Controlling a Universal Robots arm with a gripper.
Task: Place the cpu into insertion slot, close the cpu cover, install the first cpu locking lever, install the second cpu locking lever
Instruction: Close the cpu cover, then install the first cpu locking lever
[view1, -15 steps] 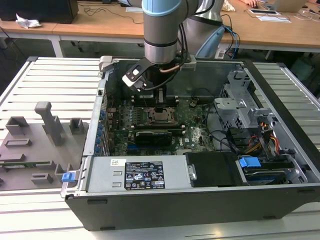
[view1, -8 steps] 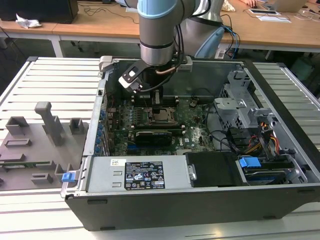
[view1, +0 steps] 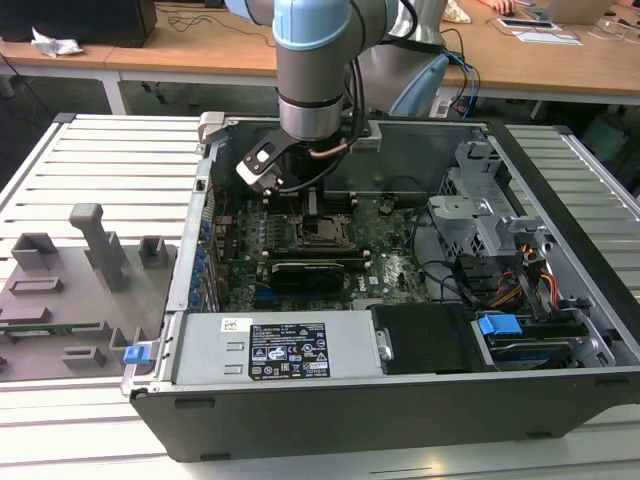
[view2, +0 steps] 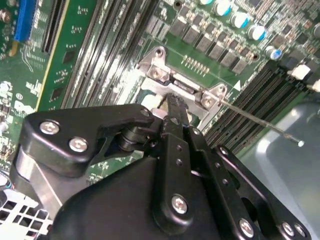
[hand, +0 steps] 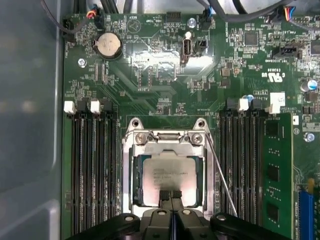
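Note:
The cpu (hand: 166, 172), a pale silvery square, lies in the insertion slot (view1: 322, 232) on the green board. The cpu cover (hand: 167, 149), a silvery frame, lies flat around it with the chip showing through its opening. My gripper (hand: 170, 194) is shut, its two black fingertips pressed together with nothing between them, over the edge of the chip and cover. In the second wrist view the gripper (view2: 172, 101) points down at the cover's hinge end (view2: 182, 85). A thin wire locking lever (hand: 220, 175) slants free beside the socket, and its tip (view2: 299, 143) sticks out over the memory slots.
Black memory slots (hand: 92, 170) flank the socket on both sides. A coin battery (hand: 108, 46) sits further up the board. The case holds a metal drive cage (view1: 480, 215), cables and a power supply (view1: 285, 350). A grey fixture plate (view1: 70, 290) lies at the exterior view's left.

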